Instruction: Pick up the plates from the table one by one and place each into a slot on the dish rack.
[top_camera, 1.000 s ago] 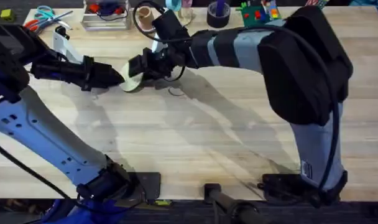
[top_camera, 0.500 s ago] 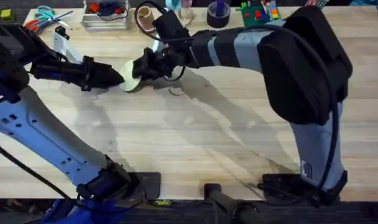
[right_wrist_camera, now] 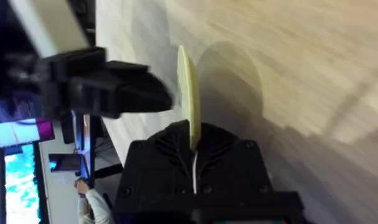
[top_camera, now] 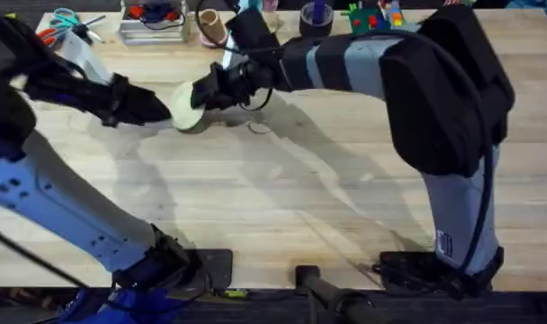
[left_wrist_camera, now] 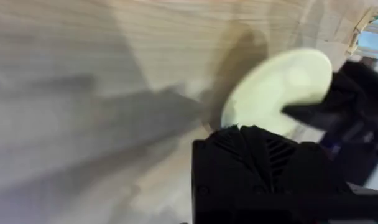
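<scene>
While right gripper (right_wrist_camera: pixel 194 146) pinches it, yellow-green plate (top_camera: pixel 185 107) stands edge-up.

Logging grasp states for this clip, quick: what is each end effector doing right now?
Left end effector: at the pale yellow-green plate; shut.
Right end effector: shut on the plate's edge, holding it on edge.

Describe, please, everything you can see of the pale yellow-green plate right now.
The pale yellow-green plate is a small, round, flat disc that looks like smooth matte plastic, plain and unmarked. It is lifted on edge above the wooden table, at the far side, left of centre. The right tool is shut on its rim, seen edge-on in the right wrist view. The left tool sits right at its opposite side; whether it touches cannot be told.
</scene>
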